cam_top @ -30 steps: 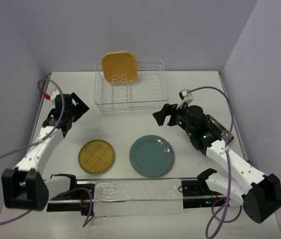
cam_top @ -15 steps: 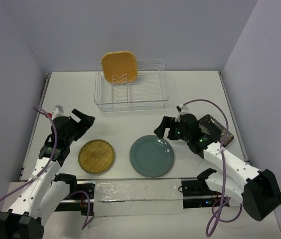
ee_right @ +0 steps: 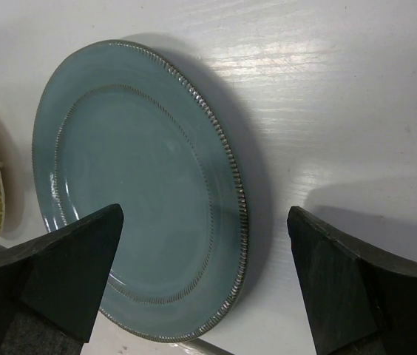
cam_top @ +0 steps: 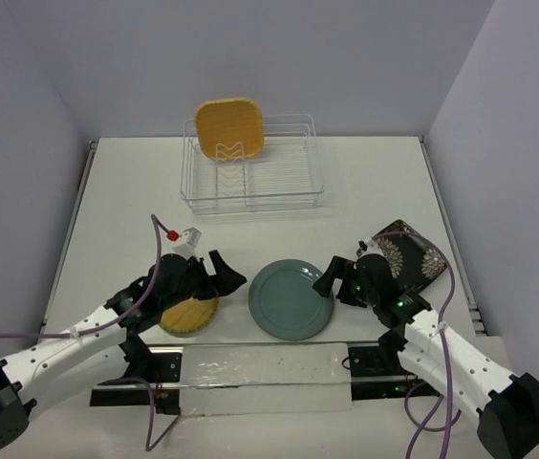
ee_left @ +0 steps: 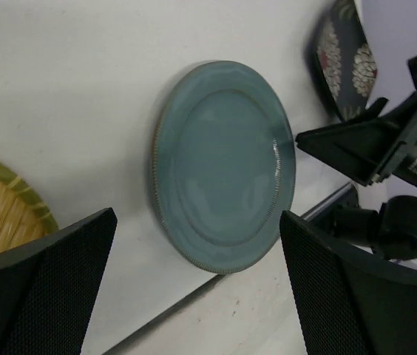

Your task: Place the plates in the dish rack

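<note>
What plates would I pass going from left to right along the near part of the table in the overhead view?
yellow grid plate → teal plate → dark floral plate

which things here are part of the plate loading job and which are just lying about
Job: dish rack, orange-tan plate standing in it, yellow plate, teal plate, dark floral plate.
Lying about: clear strip at the near edge, purple cables.

The teal plate (ee_left: 223,163) lies flat beyond the wide-spread fingers (ee_left: 38,288), yellow plate (ee_left: 1,211) beside it.
</note>
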